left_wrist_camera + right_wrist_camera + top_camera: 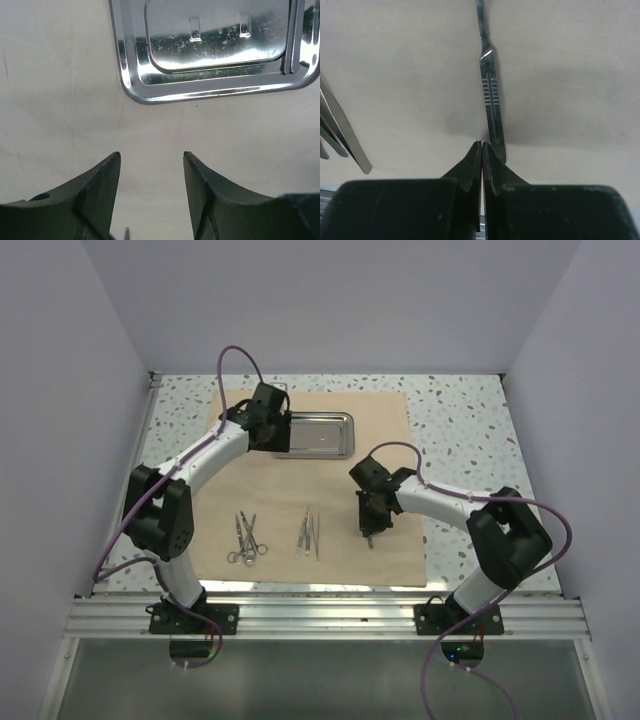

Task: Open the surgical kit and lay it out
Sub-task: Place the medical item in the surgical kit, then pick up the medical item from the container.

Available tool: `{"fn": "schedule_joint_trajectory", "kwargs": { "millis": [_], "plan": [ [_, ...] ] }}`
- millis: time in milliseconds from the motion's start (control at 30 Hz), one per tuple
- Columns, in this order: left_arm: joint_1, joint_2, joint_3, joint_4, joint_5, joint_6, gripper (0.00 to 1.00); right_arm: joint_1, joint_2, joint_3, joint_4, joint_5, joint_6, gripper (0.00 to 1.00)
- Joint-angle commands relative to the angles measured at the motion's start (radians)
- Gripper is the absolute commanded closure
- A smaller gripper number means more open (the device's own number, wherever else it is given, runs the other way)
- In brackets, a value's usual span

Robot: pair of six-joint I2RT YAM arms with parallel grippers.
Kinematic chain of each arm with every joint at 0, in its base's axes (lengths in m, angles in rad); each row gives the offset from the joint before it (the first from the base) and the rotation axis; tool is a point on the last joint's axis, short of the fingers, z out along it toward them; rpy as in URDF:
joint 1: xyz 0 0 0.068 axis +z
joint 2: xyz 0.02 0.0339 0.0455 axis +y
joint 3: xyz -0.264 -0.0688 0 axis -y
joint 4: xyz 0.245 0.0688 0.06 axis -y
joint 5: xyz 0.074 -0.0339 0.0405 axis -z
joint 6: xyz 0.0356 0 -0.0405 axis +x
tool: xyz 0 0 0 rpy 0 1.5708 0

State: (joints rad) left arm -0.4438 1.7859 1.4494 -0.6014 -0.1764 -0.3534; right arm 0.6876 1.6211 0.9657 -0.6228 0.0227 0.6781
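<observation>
The tan cloth wrap point(335, 490) lies spread flat on the table. The shiny steel tray point(345, 436) sits on its far part and also shows in the left wrist view point(200, 92). My left gripper point(276, 436) is open and empty, hovering over bare cloth point(60, 100) just short of the tray's left end. Scissor-like forceps point(245, 538) and tweezers point(309, 533) lie on the near part of the cloth. My right gripper point(482, 145) is shut with nothing between its fingers. A scalpel handle point(490, 95) lies on the cloth, its end beside the right fingertip point(495, 162).
The tweezers' ends point(342, 132) lie to the left of my right gripper. The speckled tabletop point(460, 420) borders the cloth on both sides. White walls close in the back and sides, and an aluminium rail point(330, 615) runs along the near edge.
</observation>
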Motion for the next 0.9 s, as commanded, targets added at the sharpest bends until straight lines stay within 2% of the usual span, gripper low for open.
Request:
{"fn": "schedule_joint_trajectory", "kwargs": {
  "millis": [0,200,267,300,333,367,433,567,700,800,867],
  "plan": [
    [0.016,0.009,0.04,0.029,0.028,0.021,0.43,0.013,-0.058,-0.021,0.034,-0.009,0.063,1.0],
    [0.024,0.021,0.042,0.029,0.048,0.017,0.45,0.039,-0.096,0.017,-0.041,-0.01,0.051,1.0],
    [0.024,0.02,0.042,0.029,0.048,0.019,0.45,0.038,-0.119,0.085,-0.092,0.029,0.035,0.63],
    [0.024,0.02,0.042,0.029,0.045,0.019,0.45,0.038,-0.122,0.115,-0.107,0.048,0.011,0.38],
    [0.024,0.018,0.039,0.029,0.043,0.021,0.45,0.038,-0.122,0.189,-0.12,0.066,-0.003,0.24],
    [0.024,0.017,0.037,0.029,0.041,0.021,0.45,0.038,-0.103,0.23,-0.142,0.083,-0.018,0.2],
    [0.024,0.013,0.035,0.028,0.04,0.019,0.45,0.038,-0.061,0.374,-0.169,0.135,-0.073,0.18],
    [0.025,-0.016,0.031,0.022,0.035,0.017,0.45,0.027,0.12,0.625,-0.219,0.18,-0.17,0.18],
    [0.03,-0.063,-0.001,0.005,0.026,0.016,0.45,-0.013,0.387,0.888,-0.267,0.203,-0.233,0.21],
    [0.037,-0.114,-0.047,-0.005,0.018,0.013,0.45,-0.065,0.566,1.152,-0.301,0.192,-0.235,0.25],
    [0.04,-0.155,-0.09,-0.008,0.015,0.008,0.45,-0.105,0.658,1.26,-0.337,0.183,-0.227,0.28]
  ]
}}
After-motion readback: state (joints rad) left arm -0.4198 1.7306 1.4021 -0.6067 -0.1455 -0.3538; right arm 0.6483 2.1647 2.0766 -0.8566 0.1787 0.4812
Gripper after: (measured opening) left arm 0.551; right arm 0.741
